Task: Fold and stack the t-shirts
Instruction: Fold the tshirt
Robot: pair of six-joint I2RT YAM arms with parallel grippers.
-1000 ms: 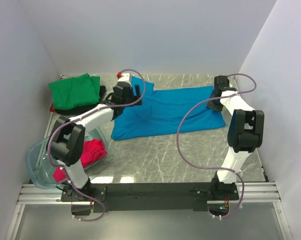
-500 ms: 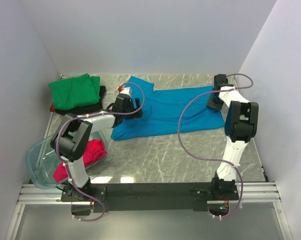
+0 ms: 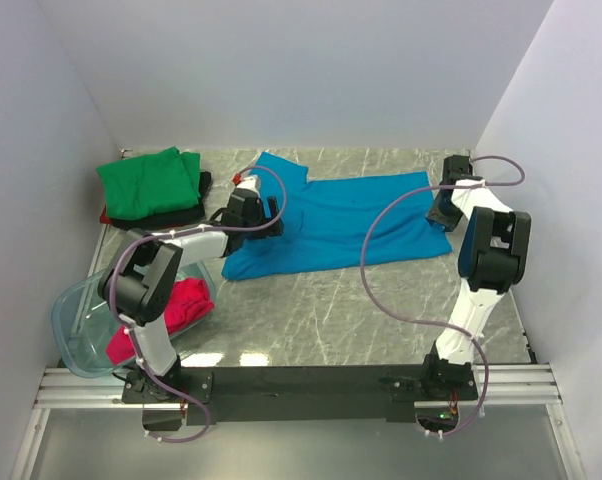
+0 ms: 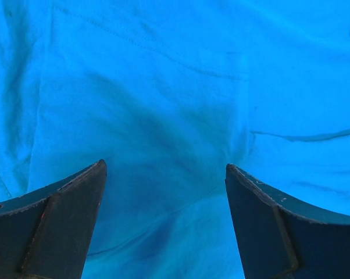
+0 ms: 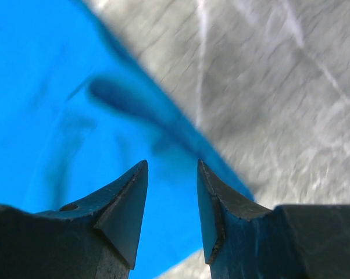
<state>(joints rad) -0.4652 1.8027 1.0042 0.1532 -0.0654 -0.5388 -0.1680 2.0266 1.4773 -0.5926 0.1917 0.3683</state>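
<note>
Blue t-shirt (image 3: 331,222) lies spread flat on the bench (image 3: 331,310), upper centre of the top view. Left gripper (image 3: 269,216) sits low over its left end; in the wrist view the left gripper (image 4: 164,167) has its jaws wide apart, only blue cloth showing between them. Right gripper (image 3: 442,214) is at the shirt's right edge, jaws narrowly apart (image 5: 172,164), nothing clamped. Green t-shirt (image 3: 146,180) rests folded on the black t-shirt (image 3: 186,212), upper left. Magenta t-shirt (image 3: 176,305) lies in the clear bin (image 3: 73,335), lower left.
</note>
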